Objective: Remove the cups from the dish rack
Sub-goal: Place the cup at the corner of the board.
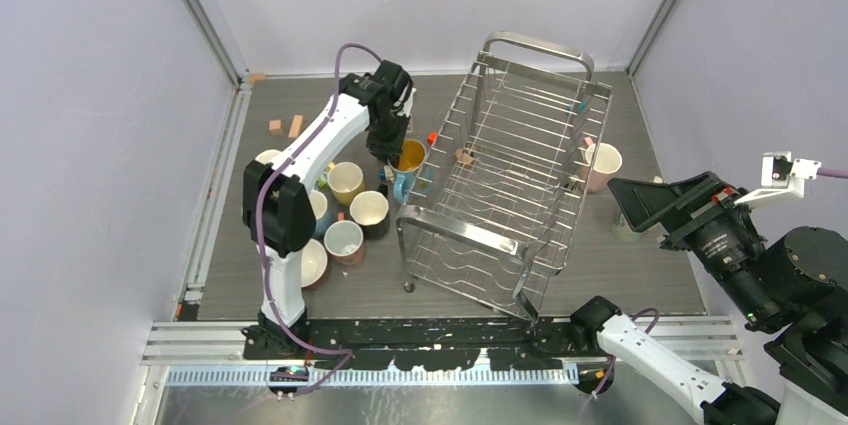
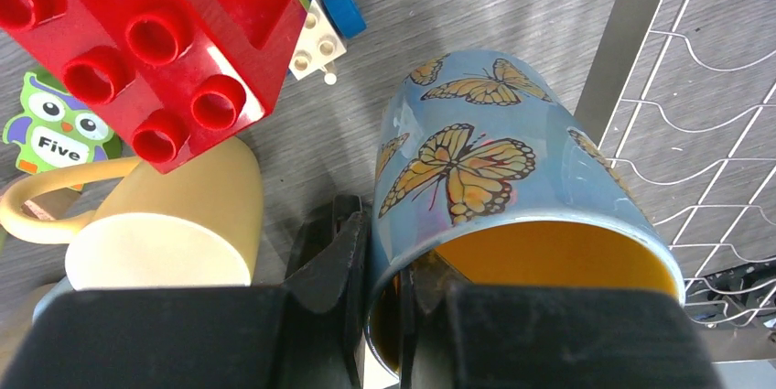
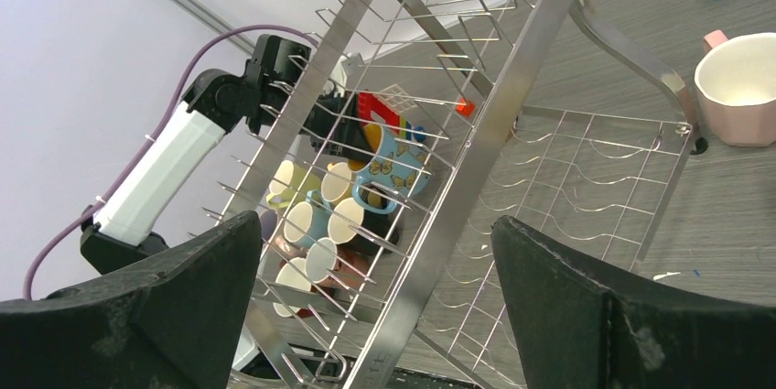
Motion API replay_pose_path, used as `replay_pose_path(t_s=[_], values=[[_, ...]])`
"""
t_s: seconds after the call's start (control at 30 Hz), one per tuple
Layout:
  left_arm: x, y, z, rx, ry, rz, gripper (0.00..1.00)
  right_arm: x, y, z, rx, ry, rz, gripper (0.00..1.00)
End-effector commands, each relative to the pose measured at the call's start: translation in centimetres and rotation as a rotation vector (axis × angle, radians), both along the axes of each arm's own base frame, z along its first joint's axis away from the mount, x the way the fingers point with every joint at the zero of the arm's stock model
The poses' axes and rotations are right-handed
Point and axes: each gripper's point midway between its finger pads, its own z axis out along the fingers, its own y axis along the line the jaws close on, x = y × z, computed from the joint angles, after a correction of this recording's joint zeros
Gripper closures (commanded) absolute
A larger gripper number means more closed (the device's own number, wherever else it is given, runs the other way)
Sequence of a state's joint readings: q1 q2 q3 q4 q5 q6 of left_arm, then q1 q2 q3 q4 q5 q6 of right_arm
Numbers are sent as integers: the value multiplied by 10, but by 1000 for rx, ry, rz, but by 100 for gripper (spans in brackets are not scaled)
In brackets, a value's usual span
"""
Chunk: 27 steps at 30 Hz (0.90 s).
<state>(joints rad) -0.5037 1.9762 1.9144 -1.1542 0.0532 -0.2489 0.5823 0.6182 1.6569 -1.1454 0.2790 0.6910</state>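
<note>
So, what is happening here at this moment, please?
The left gripper is shut on the rim of a blue butterfly mug, just left of the dish rack. Beside it, other mugs stand grouped on the table, and a pink mug stands right of the rack. No cup shows inside the rack. The right gripper is open and holds nothing.

Clustered mugs (image 1: 345, 183) and blocks (image 2: 156, 32) crowd the rack's (image 1: 460, 233) left.
</note>
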Motion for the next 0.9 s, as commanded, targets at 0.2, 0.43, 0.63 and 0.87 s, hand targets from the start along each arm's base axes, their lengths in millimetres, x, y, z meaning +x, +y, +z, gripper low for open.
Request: replay_pose_path(t_s=[0.2,0.43,0.63,0.87], values=[[8,-15,-5,-23,-56,-25,100,-2,-2,2,19,-18,-7,0],[5,-13,-19,3,-58,-17,100,-2,-3,-2,18,-11,-9,0],[3,-13,-28,7,-65,-15,100,-2,-3,-5,21,-8,-7,0],[7,-6,-36,40,-89,-1,100,-3,-3,-6,20,-6,-9,0]])
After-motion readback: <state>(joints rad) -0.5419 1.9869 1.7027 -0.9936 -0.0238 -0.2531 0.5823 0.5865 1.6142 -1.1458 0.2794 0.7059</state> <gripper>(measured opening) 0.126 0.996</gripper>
